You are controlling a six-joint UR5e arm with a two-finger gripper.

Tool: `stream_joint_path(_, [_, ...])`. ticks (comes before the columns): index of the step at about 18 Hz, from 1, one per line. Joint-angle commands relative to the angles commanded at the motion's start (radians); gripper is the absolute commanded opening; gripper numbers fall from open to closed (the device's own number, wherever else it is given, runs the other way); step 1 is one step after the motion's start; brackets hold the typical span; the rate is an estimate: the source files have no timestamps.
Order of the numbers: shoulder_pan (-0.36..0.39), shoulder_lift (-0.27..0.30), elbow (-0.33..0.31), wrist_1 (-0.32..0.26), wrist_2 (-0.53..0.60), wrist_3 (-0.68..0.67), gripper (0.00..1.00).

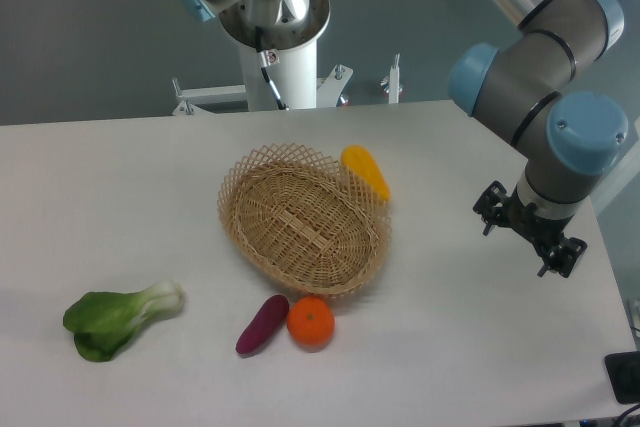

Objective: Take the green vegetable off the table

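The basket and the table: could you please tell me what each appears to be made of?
The basket looks like woven wicker or rattan, tan and matte, with an open lattice rim. The table looks like a smooth white laminate or plastic top, faintly satin; which one is unclear.

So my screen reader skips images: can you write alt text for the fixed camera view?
A bok choy lies untouched at the front left of a white table, far from the robot's end effector hovering at the right. A wicker basket sits mid-table with a yellow vegetable, purple vegetable and orange beside it.

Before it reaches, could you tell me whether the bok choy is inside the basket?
No, the bok choy lies on the table, left of the basket.
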Motion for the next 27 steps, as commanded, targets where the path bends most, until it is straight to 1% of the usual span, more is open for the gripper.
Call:
stream_joint_path(7, [0.002, 0.0, 0.0, 0.002, -0.005, 0.0, 1.0])
stream_joint_path(13, [0.0, -0.002, 0.0, 0.005, -0.003, -0.083, 1.0])
stream_joint_path(18, [-0.005, 0.006, -0.003, -0.002, -0.014, -0.09, 1.0])
stream_joint_path(20, [-0.024, 0.023, -0.005, -0.011, -0.021, -0.139, 1.0])
stream_joint_path(22, [-0.041, 0.037, -0.023, -0.009, -0.026, -0.236, 1.0])
stream_joint_path(25, [-0.083, 0.046, -0.054, -0.003, -0.031, -0.291, 1.0])
stream_joint_path(27, [-0.124, 0.058, -0.061, -0.008, -0.029, -0.363, 1.0])
